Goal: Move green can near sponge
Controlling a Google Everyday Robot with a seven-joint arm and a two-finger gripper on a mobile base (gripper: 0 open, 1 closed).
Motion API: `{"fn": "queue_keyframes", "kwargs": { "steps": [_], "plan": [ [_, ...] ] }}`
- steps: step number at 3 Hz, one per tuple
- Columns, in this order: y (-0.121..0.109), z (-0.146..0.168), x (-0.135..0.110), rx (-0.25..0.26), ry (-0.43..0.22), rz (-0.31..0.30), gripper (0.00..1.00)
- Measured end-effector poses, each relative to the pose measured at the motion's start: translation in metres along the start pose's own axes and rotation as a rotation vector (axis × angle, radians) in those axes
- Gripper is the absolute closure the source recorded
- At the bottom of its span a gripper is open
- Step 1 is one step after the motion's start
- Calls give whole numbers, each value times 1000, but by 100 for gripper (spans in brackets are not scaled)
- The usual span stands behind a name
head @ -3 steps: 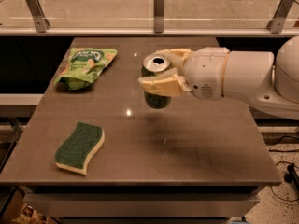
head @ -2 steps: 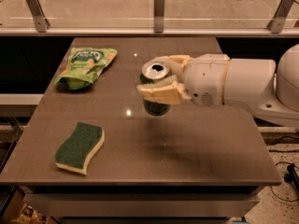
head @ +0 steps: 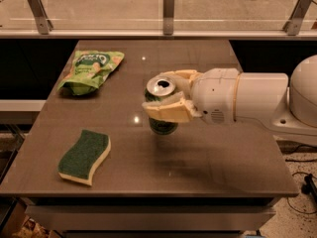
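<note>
We see the tool (head: 157,93) over the middle of the table (head: 218,167), reaching in from the right on a thick white arm (head: 247,100). Its two pale fingers (head: 168,113) are clamped on the green can (head: 163,127), one on the near side and one on the far side. The can stands upright with its silver top facing up. We cannot tell whether its base touches the table or hangs just above it. The sponge (head: 84,156) lies flat near the front left corner, green face up, well apart from the can. A light-green snack bag (head: 91,71) lies towards the back left. Behind the table runs a glass barrier on metal posts (head: 169,11).
</note>
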State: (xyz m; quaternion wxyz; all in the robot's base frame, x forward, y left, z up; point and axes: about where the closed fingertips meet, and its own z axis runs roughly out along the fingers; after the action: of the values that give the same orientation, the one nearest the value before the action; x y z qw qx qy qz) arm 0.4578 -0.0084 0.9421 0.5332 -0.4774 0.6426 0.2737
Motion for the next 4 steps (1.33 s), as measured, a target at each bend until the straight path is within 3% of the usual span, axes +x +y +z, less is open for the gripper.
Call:
{"fn": "queue_keyframes", "kwargs": {
  "steps": [1,4],
  "plan": [
    [16,12,4,-43,2,14,100],
    [30,37,15,-48,-27,33,100]
  ]
}}
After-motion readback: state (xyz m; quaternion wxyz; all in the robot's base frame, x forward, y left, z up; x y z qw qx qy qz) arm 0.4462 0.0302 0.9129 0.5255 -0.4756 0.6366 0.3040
